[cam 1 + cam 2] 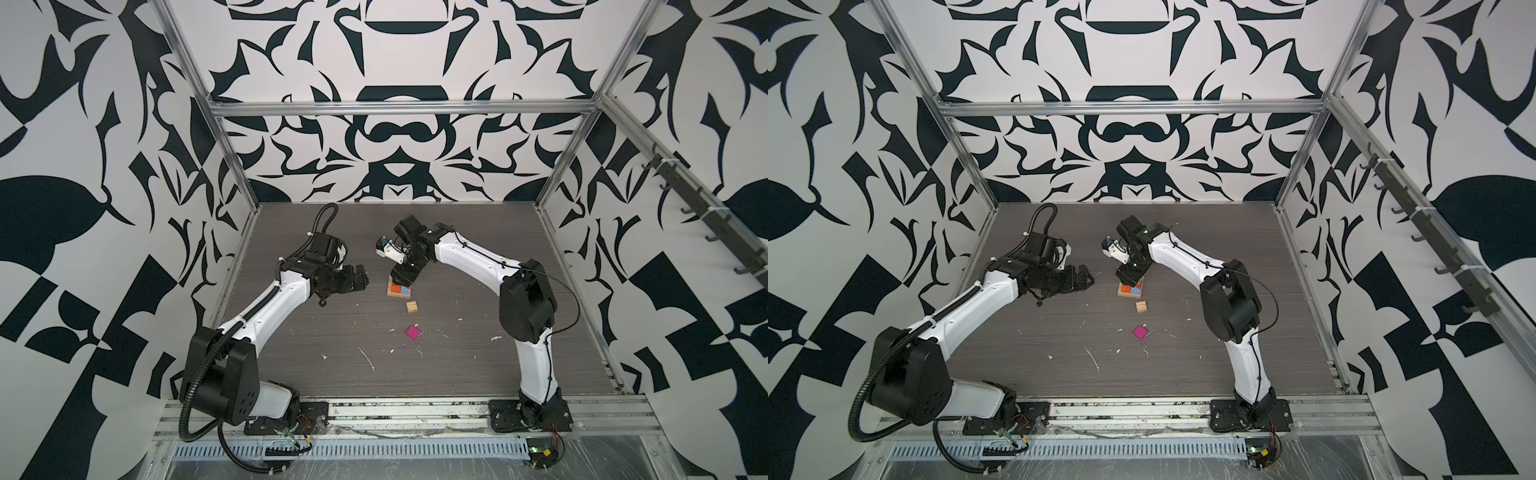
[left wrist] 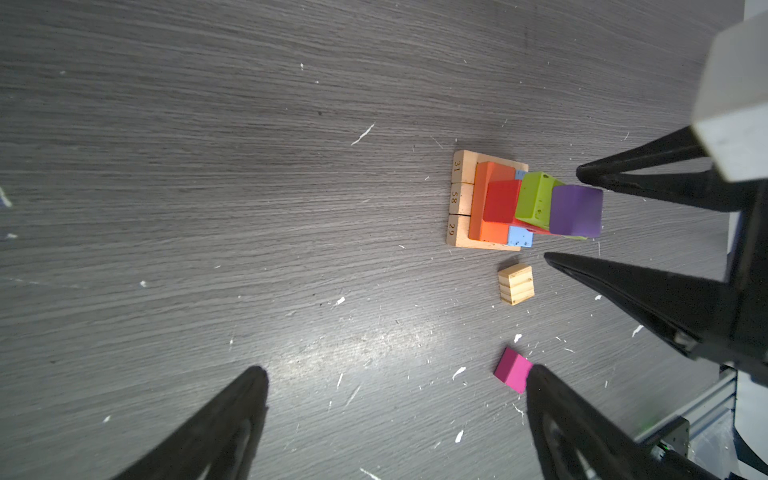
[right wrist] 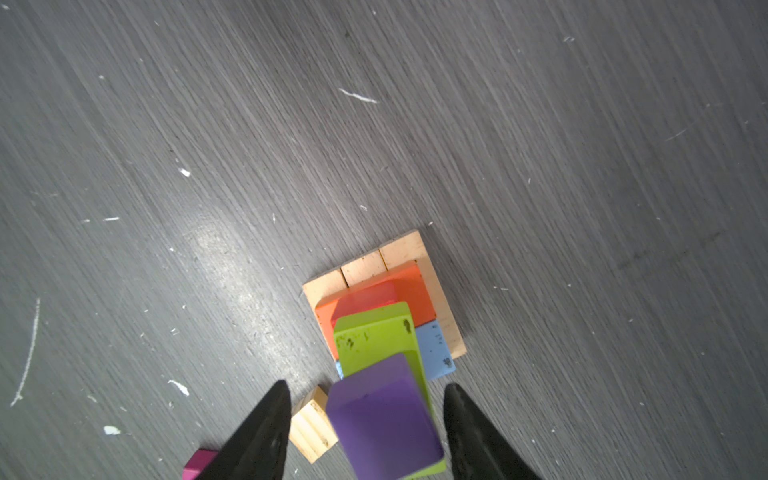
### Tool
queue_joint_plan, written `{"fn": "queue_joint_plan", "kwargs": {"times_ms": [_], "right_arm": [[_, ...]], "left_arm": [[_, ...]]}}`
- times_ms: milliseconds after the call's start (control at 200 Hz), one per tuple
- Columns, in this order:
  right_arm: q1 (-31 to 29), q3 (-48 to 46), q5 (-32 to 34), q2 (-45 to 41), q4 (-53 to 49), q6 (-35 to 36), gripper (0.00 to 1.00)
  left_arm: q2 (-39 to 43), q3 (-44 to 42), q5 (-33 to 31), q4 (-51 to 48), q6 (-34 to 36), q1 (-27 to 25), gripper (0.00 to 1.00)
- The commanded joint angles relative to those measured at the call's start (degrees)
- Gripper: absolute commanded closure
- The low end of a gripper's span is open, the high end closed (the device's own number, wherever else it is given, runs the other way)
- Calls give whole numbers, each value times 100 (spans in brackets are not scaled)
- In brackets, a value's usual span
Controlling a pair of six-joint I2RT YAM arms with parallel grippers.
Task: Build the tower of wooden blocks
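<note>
- At 9 o'clock of the stack in both top views: left gripper [image 1: 365,279], jaws spread wide with nothing between them, hovering apart from the blocks.
- Table [image 1: 332,374] centre: wood block tower [image 1: 400,289]. It has a tan base, an orange/red/blue layer, a green block [image 2: 536,199] above that, and a purple cube [image 2: 575,210] topmost.
- 5 o'clock of the tower, just beside the base: tan cube [image 1: 412,307]. Farther out the same way, well apart: magenta cube [image 1: 413,332]. Both loose, not yet stacked.
- Right gripper [image 3: 368,384] sits directly over the tower, arm reaching in from 3 o'clock. Jaws are parted and straddle the purple cube, with a sliver of gap on each side in the right wrist view. My read: not gripping.
- Risk: the gaps are thin. Any sideways drift or twist on the way up could clip the purple cube, drag it off the green block, or topple the upper layers.
- Risk: the purple cube looks set toward one edge of the green block, not centred. A cube placed on top could overhang and slide.
- Risk: the tan cube lies very close to the base, so a reach for it could nudge the base blocks.
- Hidden: in the top views the right gripper covers most of the tower's upper layers.
- Hard to tell: whether the purple cube sits flat, since the wrist perspective skews the stack.
- The blue block is mostly covered. A finger cuts off part of the magenta cube in both wrist views.
</note>
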State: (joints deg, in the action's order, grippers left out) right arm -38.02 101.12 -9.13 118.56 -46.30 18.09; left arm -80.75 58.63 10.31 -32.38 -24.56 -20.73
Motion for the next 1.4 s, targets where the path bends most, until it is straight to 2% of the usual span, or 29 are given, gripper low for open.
{"fn": "queue_joint_plan", "kwargs": {"times_ms": [0, 265, 710, 1395], "right_arm": [[-39, 215, 136, -97, -88, 44, 39], [-37, 206, 177, -96, -107, 38, 43], [-49, 196, 216, -117, -80, 46, 44], [-100, 66, 429, -264, 90, 75, 53]], "left_arm": [[82, 117, -28, -119, 56, 32, 0], [56, 138, -33, -128, 65, 26, 0], [68, 111, -37, -110, 66, 28, 0], [95, 67, -49, -93, 74, 26, 0]]}}
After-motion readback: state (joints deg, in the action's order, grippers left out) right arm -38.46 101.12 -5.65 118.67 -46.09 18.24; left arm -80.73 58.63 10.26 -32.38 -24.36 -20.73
